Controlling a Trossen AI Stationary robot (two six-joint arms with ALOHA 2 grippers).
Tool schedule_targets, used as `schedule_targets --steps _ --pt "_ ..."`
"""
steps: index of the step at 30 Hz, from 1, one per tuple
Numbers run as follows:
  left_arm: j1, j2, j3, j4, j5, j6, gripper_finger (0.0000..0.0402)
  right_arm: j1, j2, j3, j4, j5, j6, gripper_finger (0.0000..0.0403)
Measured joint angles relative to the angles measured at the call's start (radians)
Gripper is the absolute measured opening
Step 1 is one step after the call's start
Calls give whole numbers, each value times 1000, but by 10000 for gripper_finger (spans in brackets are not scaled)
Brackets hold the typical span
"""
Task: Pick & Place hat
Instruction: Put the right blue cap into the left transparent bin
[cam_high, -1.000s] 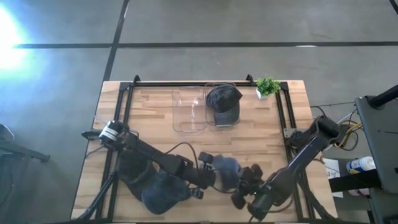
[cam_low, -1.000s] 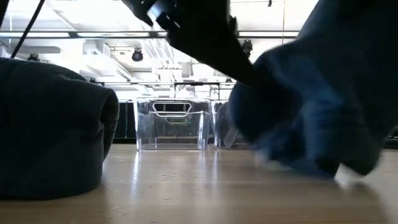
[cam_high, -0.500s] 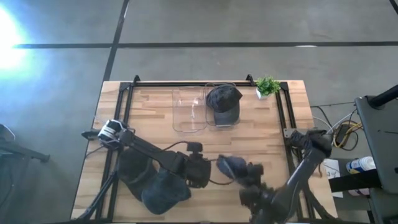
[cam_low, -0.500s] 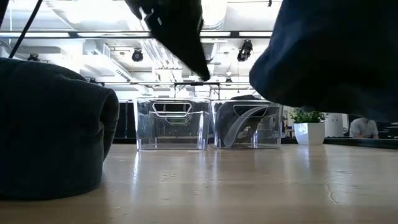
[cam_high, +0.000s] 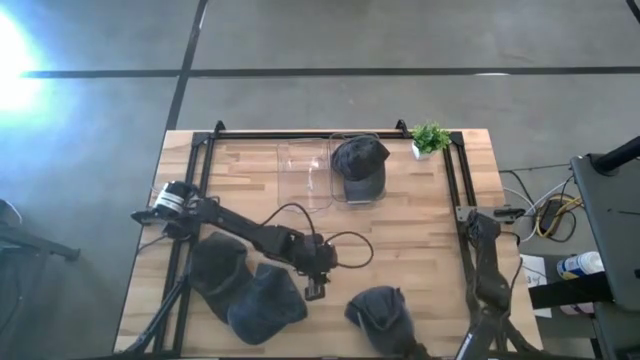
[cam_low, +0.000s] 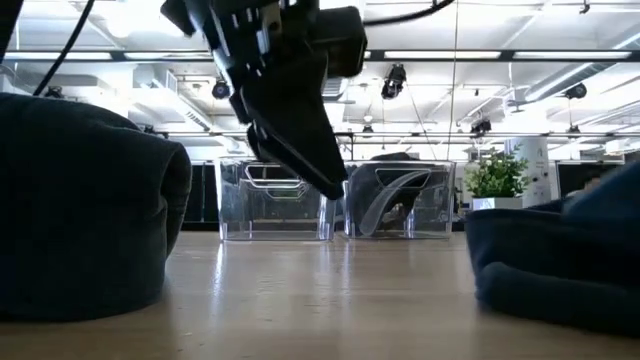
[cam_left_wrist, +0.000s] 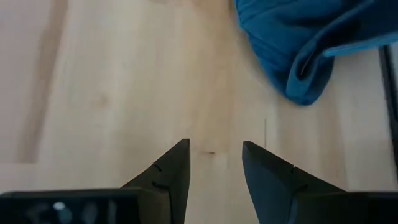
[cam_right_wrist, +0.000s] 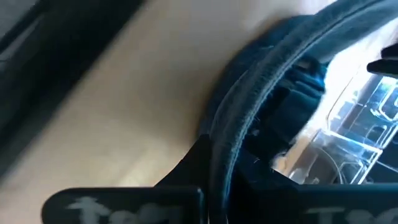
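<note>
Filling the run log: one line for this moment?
left end effector open over table | right end effector shut on hat | second hat in bin

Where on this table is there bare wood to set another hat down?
Bare wood runs across the middle, between the clear bins and the left gripper, and on toward the right rail. The near edge is crowded: dark hats on the left and the blue hat, shut in the right gripper.

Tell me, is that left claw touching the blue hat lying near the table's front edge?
Apart. In the left wrist view the left gripper hangs open over bare wood, and the blue hat lies well beyond its fingertips.
</note>
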Motion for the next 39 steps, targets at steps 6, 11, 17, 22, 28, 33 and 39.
schedule_targets --steps 6,11,17,22,28,33,39 --pt "6 1 -39 171 14 -4 140 -3 34 101 14 -7 0 13" --pt "6 1 -35 370 30 8 140 -35 38 114 24 15 -2 13" --pt "2 44 -20 382 41 15 140 -70 38 77 21 60 -49 13" --pt "-25 106 -5 412 67 -38 140 -110 38 70 21 115 -61 13" --pt "-74 166 53 412 123 -60 140 -159 38 60 18 148 -44 13" --pt "-113 192 74 407 138 -74 140 -200 38 43 18 195 -25 13" --pt "-123 175 74 381 106 -105 140 -222 38 41 18 211 -25 13"
